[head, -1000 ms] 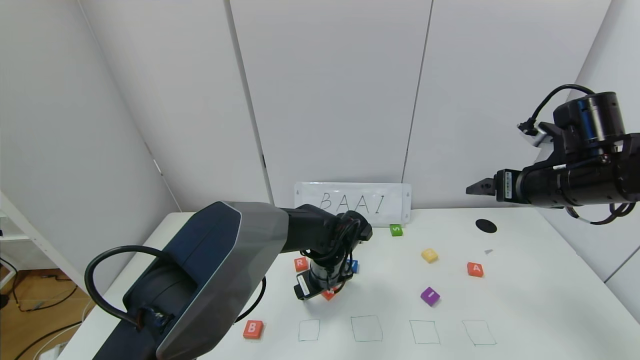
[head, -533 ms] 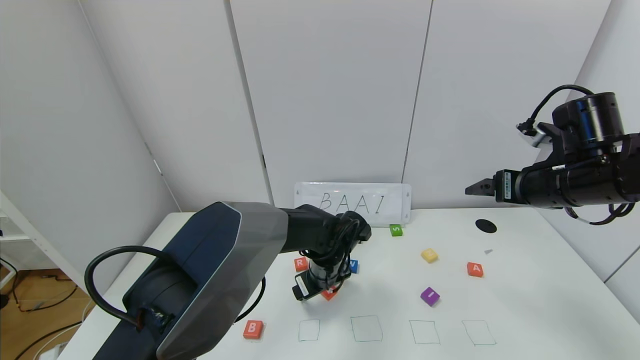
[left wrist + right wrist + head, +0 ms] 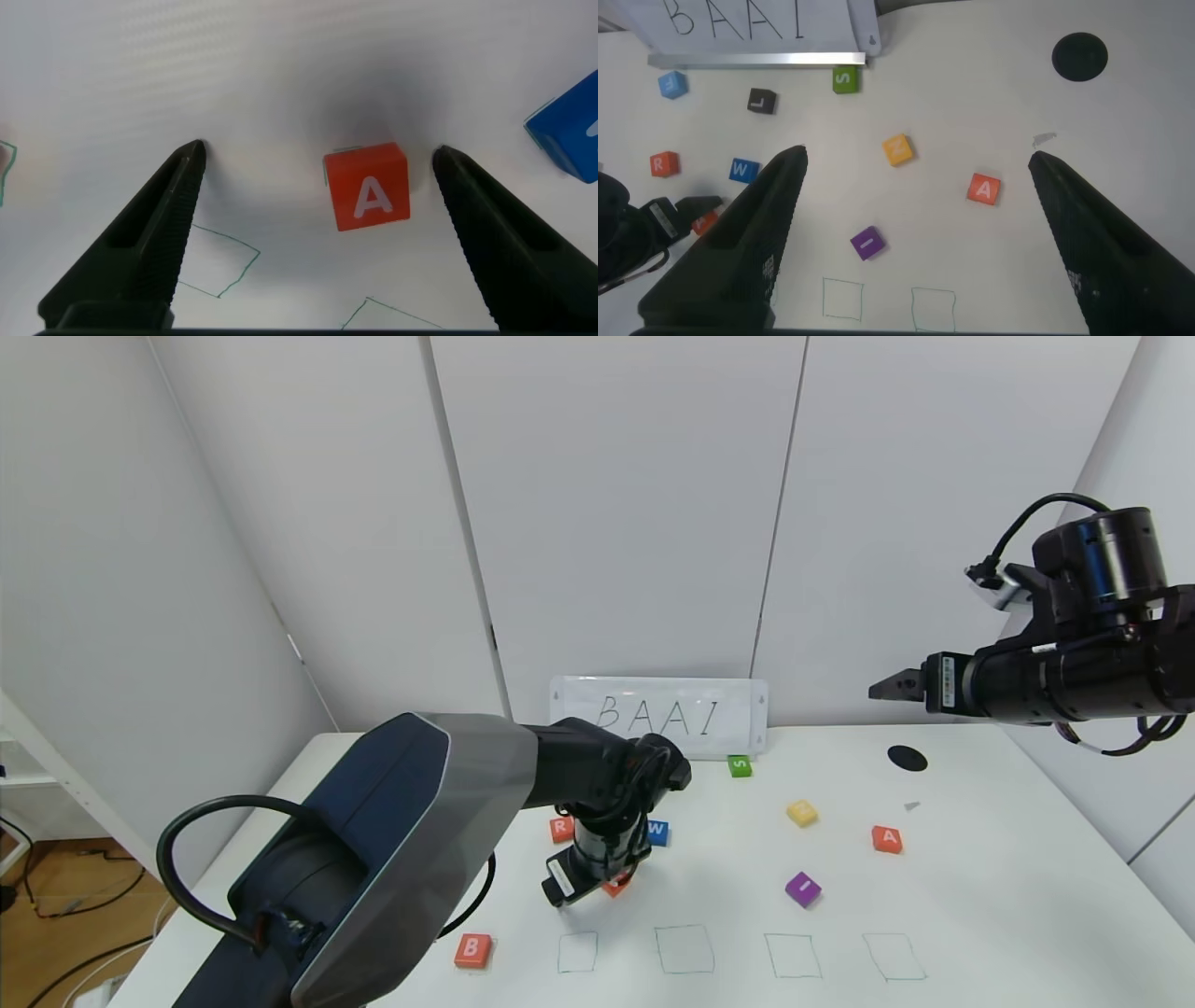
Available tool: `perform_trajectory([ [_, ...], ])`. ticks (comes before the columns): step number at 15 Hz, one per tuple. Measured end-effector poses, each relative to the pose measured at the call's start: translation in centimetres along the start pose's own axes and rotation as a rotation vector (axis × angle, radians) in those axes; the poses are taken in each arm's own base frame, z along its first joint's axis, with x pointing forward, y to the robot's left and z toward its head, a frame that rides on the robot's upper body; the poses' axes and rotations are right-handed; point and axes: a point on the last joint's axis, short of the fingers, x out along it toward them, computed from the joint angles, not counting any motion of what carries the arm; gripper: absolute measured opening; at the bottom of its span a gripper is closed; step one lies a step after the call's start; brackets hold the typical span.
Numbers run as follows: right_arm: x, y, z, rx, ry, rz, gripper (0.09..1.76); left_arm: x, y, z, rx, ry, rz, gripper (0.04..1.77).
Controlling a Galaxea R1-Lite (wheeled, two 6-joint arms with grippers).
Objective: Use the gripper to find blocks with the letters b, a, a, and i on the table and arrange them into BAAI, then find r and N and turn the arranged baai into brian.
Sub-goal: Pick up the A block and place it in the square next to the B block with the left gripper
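Observation:
My left gripper (image 3: 597,879) points down at the table (image 3: 990,905), open, its fingers on either side of an orange-red A block (image 3: 368,187) without touching it; the block sits nearer one finger. This A block peeks out beside the wrist in the head view (image 3: 616,886). The B block (image 3: 472,949) lies front left. The R block (image 3: 561,828) lies just behind the left wrist. A second A block (image 3: 887,839) and the purple I block (image 3: 803,889) lie to the right. The yellow N block (image 3: 801,813) sits behind them. My right gripper (image 3: 882,688) hangs open, high at the right.
Several pen-drawn squares (image 3: 683,949) run along the front. A blue W block (image 3: 658,832) lies beside the left wrist, a green S block (image 3: 739,765) near the BAAI sign (image 3: 658,714). A black spot (image 3: 907,758) is back right. A black L block (image 3: 761,101) lies near the sign.
My left gripper has shifted slightly toward the front left over the A block, uncovering more of the blue W block. The right arm has barely moved.

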Motion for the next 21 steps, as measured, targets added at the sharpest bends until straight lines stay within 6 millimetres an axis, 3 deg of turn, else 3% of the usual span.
perform_trajectory([
  [9,-0.2,0.0,0.0,0.001,-0.002,0.0,1.71,-0.4,-0.8,-1.1,-0.032,-0.006,-0.038,1.72],
  [21,-0.1,0.0,-0.1,0.0,0.0,0.0,1.71,0.5,-0.6,-1.3,-0.019,-0.011,-0.008,1.72],
])
